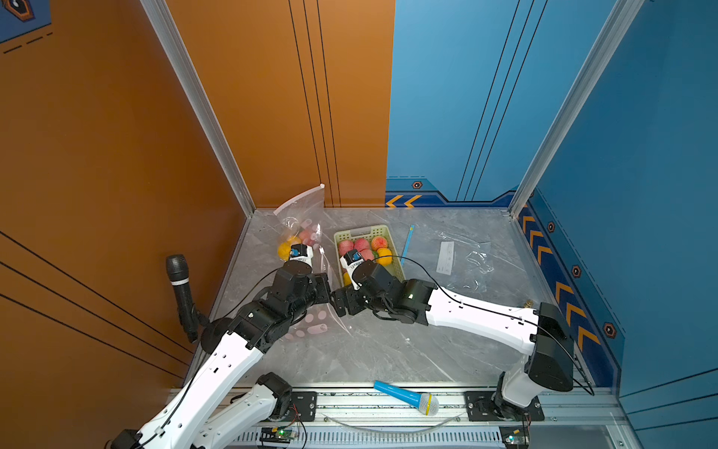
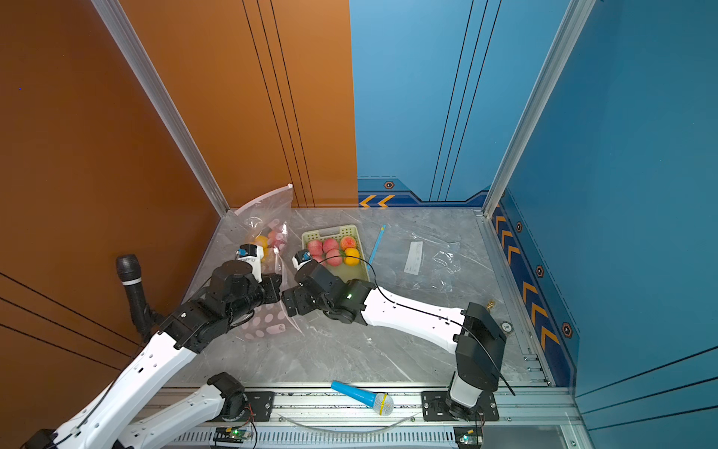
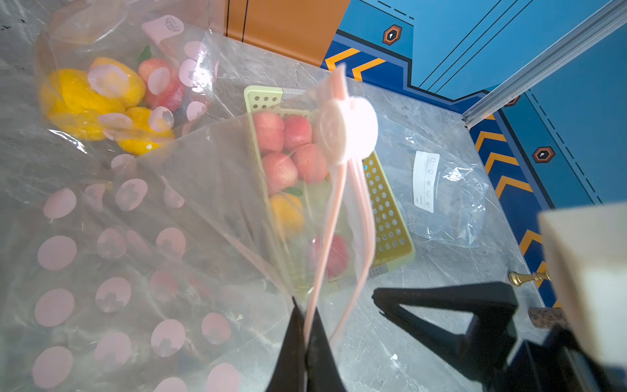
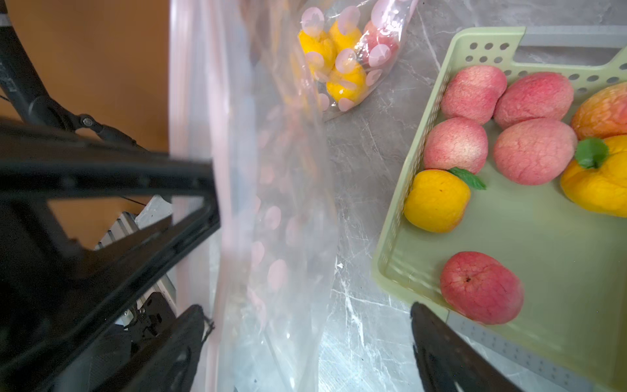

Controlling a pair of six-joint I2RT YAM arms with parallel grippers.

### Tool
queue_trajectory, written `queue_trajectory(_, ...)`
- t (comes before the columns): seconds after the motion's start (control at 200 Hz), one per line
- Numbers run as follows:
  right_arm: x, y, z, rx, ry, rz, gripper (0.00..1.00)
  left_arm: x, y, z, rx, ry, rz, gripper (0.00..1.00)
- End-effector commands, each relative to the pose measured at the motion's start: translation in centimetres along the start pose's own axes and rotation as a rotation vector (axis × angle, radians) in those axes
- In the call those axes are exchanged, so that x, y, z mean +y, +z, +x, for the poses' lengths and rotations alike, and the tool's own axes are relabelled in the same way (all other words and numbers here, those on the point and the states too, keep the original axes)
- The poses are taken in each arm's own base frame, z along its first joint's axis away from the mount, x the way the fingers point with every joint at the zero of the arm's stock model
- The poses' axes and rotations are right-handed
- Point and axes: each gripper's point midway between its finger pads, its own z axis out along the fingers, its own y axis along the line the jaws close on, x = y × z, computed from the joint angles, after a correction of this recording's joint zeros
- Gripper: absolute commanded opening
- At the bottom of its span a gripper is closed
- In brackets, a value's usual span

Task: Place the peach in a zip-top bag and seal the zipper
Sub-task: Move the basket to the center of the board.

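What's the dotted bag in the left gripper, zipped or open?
Open: the dotted bag shows zipper strips split apart from the slider; left gripper pinches one.

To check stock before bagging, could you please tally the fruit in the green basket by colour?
Pink-red peaches: 5
Yellow fruits: 2
Orange-red fruit: 1
Total in the green basket: 8
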Motion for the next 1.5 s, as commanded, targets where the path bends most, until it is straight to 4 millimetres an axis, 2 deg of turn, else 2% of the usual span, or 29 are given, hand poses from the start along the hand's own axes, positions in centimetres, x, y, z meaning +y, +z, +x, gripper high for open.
queue_trajectory(0.0, -1.2, -0.9, 1.0, 0.011, -0.029, 0.050, 0.96, -0.2, 0.2, -0.3, -0.006, -0.029, 0.019, 0.00)
queue_trajectory(0.315, -2.0, -0.3, 2.3, 0.048, -0.091, 0.138, 0.92, 0.0, 0.1, -0.2, -0.005, -0.044, 0.021, 0.00)
queue_trajectory(0.556, -4.5, -1.6, 0.9, -0.009, -0.163, 0.292, 0.78, 0.2, -0.2, 0.7, 0.039, -0.029, 0.018, 0.00)
queue_trajectory(0.761, -5.8, -2.3, -0.3, -0.056, -0.227, 0.377, 0.69, 0.2, -0.3, 1.4, 0.090, -0.009, 0.022, 0.00)
queue_trajectory(0.916, -4.5, -1.8, -0.2, -0.070, -0.305, 0.330, 0.60, 0.3, 0.2, 1.8, 0.113, -0.010, 0.020, 0.00)
queue_trajectory(0.996, -3.4, -1.4, 0.6, -0.059, -0.366, 0.284, 0.57, 0.2, 0.5, 1.8, 0.119, -0.010, 0.018, 0.00)
queue_trajectory(1.227, -2.7, -0.3, 2.9, 0.017, -0.493, 0.288, 0.34, 0.2, 1.0, 1.1, 0.100, -0.028, 0.021, 0.00)
queue_trajectory(1.317, -2.9, -0.1, 3.2, 0.033, -0.509, 0.300, 0.26, 0.2, 1.2, 1.0, 0.099, -0.038, 0.026, 0.00)
queue_trajectory(1.432, -3.1, 0.1, 3.1, 0.034, -0.504, 0.308, 0.07, 0.3, 1.4, 1.1, 0.104, -0.038, 0.026, 0.00)
queue_trajectory(1.497, -3.4, 0.1, 3.0, 0.031, -0.474, 0.312, 0.00, 0.4, 1.4, 1.2, 0.107, -0.036, 0.023, 0.00)
